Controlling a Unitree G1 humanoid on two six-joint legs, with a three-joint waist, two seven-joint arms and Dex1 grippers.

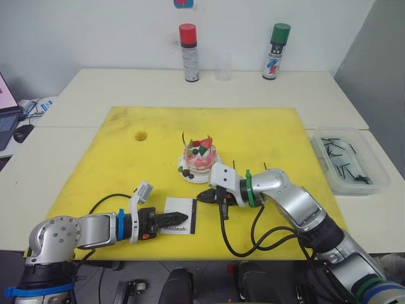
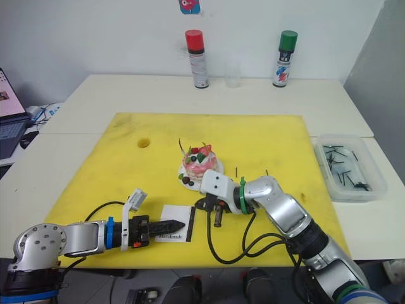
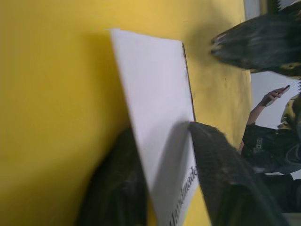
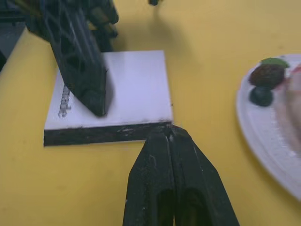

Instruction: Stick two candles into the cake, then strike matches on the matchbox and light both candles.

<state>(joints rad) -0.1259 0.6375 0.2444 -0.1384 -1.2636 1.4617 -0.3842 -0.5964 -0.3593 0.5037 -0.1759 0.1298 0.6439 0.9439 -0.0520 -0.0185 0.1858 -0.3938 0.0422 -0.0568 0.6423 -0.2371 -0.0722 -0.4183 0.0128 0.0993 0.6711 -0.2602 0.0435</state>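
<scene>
We are closing on the matchbox (image 1: 178, 220) flat on the yellow mat (image 1: 253, 130) with our left gripper (image 1: 169, 219), fingers around it; our right gripper (image 4: 171, 134) is touching its black strip, fingers pressed together, whether on a match we cannot tell; the cake (image 1: 200, 158) is sitting just behind, on its plate (image 4: 263, 146).

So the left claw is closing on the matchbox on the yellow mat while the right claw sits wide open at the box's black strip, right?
Not quite. The right claw is shut, fingertips pressed together at the matchbox's black strip, as the right wrist view shows. The left claw is closing on the matchbox on the yellow mat.
</scene>
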